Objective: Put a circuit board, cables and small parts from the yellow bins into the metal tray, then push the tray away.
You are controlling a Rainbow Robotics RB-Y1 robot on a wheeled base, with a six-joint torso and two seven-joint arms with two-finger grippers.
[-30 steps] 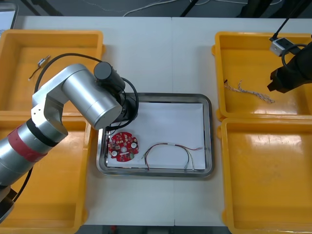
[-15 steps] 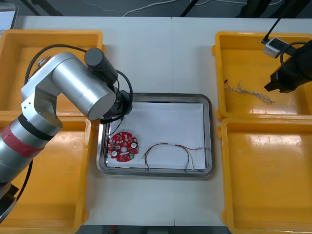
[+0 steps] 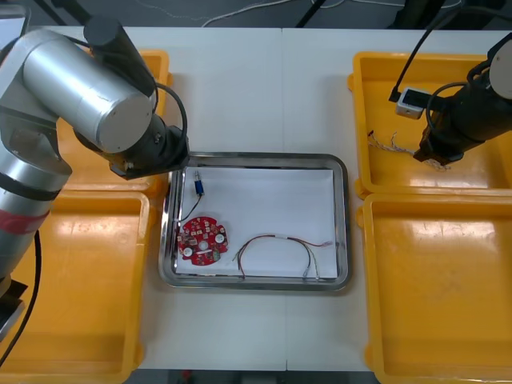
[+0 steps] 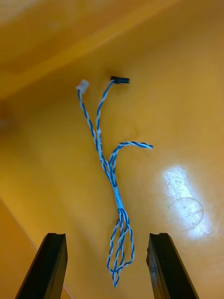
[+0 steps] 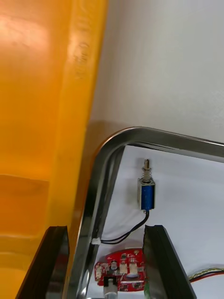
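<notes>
Three items already lie in the tray (image 3: 256,158) at the middle of the table (image 3: 264,88) in the front view. They are a round red circuit board (image 3: 202,239) near its left wall, a red and yellow cable (image 3: 280,250) beside the board, and a small metal part (image 3: 197,185) with a black lead near the far left corner. The left end effector (image 3: 150,164) hangs just outside that corner, between the tray and the left far bin (image 3: 162,64). The right end effector (image 3: 426,152) is over the right far bin (image 3: 416,58), above a twisted cable (image 3: 392,145).

Right wrist view: the fingers (image 4: 53,261) stand wide apart, gripping nothing. The blue and white twisted cable (image 4: 103,154) lies flat on the bin floor. Its looped end is between the fingers and its two connectors are well beyond them. Judgement: the cable is light, limp and thin, and will droop once lifted. Take hold at the bound section where the strands meet, not at the connectors. The fingers must close at floor level.

Left wrist view: the left end effector (image 5: 106,228) is open and empty above the tray rim, with the small metal part just beyond it.
</notes>
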